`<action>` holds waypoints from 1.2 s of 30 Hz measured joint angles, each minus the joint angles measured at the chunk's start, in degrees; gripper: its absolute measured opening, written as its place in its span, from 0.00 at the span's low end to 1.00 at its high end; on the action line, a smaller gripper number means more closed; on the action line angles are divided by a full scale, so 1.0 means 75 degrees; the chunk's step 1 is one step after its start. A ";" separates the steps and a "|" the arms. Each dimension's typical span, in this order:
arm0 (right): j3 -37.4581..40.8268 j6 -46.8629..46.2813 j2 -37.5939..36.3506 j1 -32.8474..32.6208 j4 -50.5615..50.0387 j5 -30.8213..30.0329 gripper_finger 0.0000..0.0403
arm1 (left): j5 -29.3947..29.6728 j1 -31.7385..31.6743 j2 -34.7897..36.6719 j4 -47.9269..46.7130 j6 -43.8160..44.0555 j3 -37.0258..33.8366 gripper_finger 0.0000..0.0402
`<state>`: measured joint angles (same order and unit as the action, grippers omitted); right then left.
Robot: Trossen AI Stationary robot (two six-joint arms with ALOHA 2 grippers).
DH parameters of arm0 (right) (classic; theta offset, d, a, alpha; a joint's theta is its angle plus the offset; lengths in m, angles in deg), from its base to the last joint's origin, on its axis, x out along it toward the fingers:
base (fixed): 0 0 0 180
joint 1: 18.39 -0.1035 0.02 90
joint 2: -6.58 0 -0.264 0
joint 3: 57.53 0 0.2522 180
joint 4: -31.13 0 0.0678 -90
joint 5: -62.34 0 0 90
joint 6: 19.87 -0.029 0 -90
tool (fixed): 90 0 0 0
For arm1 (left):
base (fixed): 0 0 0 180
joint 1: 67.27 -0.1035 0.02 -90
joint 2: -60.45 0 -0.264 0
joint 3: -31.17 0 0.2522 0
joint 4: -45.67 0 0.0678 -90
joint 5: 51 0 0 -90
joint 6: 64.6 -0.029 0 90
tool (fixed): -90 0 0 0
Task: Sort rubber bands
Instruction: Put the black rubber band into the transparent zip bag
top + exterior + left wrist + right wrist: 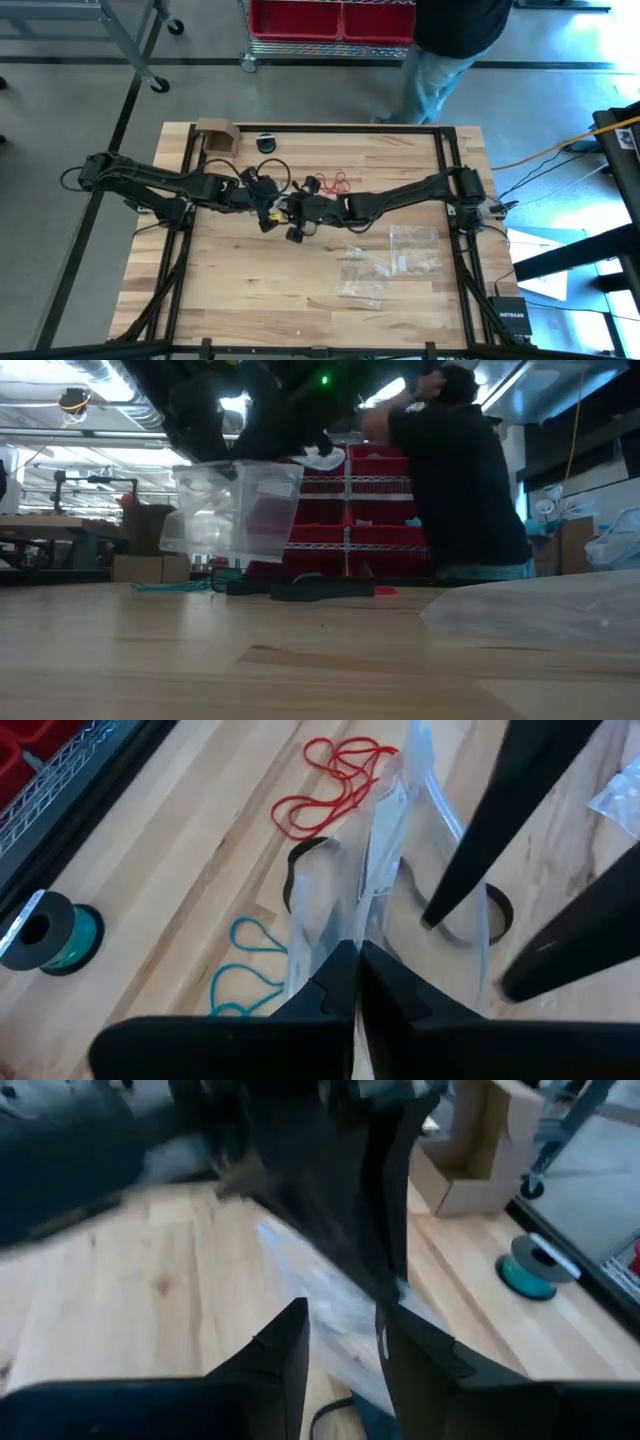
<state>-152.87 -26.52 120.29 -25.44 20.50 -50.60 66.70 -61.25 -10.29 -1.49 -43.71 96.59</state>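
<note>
The left gripper [355, 970] is pinching the top edge of a clear bag [385, 910] and holding it up above the middle of the table [250, 290], while the right gripper [345, 1345] is reaching in beside the bag with its fingers slightly parted and the bag's plastic between them. The rubber bands are lying on the wood beneath and beyond the bag: a red cluster [335, 780], teal loops [240, 970] and black ones [305, 860] partly hidden behind the plastic. They are looking light, limp and prone to tangling, so pinching one strand where it is arching clear of the others is probably the best hold.
</note>
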 joint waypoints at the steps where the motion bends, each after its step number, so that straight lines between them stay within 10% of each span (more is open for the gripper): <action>1: 0.0000 -0.0042 0.0065 0.0000 -0.0001 0.0000 0.26 | 0.0000 -0.0002 0.0000 0.0007 0.0005 0.0000 0.00; 25: 0.0003 -0.2307 0.0598 0.0268 0.0551 -0.0263 0.17 | -0.0036 0.0407 -0.0003 0.0431 0.0271 -0.0007 0.00; 36: 0.0012 -0.1445 0.0470 0.0236 0.0752 -0.0396 0.43 | -0.0042 0.0452 0.0006 0.0413 0.0370 0.0009 0.00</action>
<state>-152.78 -37.36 123.81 -23.66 26.14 -53.57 66.39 -57.86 -10.24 1.61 -40.94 96.66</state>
